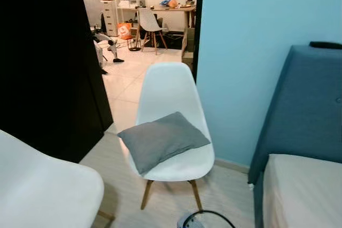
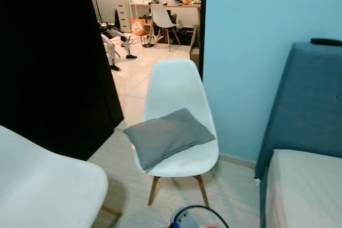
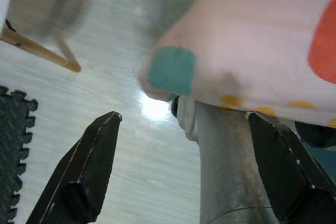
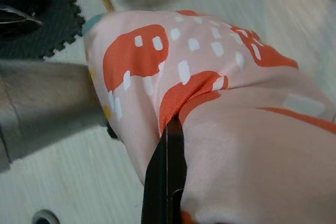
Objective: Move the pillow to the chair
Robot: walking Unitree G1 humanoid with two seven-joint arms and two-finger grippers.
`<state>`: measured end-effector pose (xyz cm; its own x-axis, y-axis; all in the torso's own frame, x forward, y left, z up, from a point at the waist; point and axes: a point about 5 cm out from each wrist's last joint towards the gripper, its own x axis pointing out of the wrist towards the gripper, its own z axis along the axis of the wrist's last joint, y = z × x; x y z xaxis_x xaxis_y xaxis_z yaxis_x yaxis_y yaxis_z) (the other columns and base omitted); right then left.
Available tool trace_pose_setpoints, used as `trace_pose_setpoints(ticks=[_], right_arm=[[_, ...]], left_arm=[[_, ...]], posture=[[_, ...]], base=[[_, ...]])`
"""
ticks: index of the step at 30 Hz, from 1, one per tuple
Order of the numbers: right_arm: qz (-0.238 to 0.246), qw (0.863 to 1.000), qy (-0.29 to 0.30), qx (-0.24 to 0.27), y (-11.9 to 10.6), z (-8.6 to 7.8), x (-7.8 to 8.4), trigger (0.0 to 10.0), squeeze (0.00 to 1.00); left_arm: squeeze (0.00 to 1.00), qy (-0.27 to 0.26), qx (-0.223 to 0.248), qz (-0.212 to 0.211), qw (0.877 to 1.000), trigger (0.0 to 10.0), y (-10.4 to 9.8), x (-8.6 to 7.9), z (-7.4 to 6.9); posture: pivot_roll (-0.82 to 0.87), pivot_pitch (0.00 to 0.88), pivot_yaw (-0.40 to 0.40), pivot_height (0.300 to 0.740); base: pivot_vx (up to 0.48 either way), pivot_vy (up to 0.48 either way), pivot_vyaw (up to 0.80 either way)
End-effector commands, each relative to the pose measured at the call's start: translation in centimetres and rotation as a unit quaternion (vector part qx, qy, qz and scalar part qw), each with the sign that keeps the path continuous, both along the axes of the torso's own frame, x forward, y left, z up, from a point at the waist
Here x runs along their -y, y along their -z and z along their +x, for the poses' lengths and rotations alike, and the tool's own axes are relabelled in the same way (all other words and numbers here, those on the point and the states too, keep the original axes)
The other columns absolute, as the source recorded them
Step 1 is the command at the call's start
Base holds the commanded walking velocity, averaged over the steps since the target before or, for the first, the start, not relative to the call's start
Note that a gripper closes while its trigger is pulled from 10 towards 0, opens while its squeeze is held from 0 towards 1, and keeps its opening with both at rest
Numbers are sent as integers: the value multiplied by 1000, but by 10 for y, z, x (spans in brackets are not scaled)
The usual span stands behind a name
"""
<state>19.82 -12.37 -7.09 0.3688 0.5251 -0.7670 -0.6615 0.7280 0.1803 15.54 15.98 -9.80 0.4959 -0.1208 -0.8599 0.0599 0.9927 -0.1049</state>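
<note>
A white shell chair on wooden legs stands before me, and a grey pillow lies aslant on its seat. In the right wrist view my right gripper is shut on a fold of a pink pillow printed with orange shapes and white squares. That pink pillow also hangs blurred just past my left gripper, whose two black fingers stand wide open with nothing between them, above the pale floor.
A second white chair is close at the lower left. A bed with a blue headboard is on the right against the blue wall. A black panel flanks a doorway. A black foam mat lies on the floor.
</note>
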Motion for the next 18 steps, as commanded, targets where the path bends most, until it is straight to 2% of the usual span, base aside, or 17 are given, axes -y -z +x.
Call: trace_pose_setpoints(ticks=[1, 18], right_arm=[[1, 1000, 14, -20, 4, -7, 4, 10000, 0], [4, 1000, 15, -16, 4, -7, 1, 10000, 0]], left_arm=[[0, 5, -1, 1, 1000, 10000, 0, 1, 1], [0, 6, 1, 0, 1000, 10000, -1, 1, 3]], posture=[[-103, 24, -2, 730], [-97, 26, 8, 730]], base=[[0, 0, 763], [0, 0, 763]])
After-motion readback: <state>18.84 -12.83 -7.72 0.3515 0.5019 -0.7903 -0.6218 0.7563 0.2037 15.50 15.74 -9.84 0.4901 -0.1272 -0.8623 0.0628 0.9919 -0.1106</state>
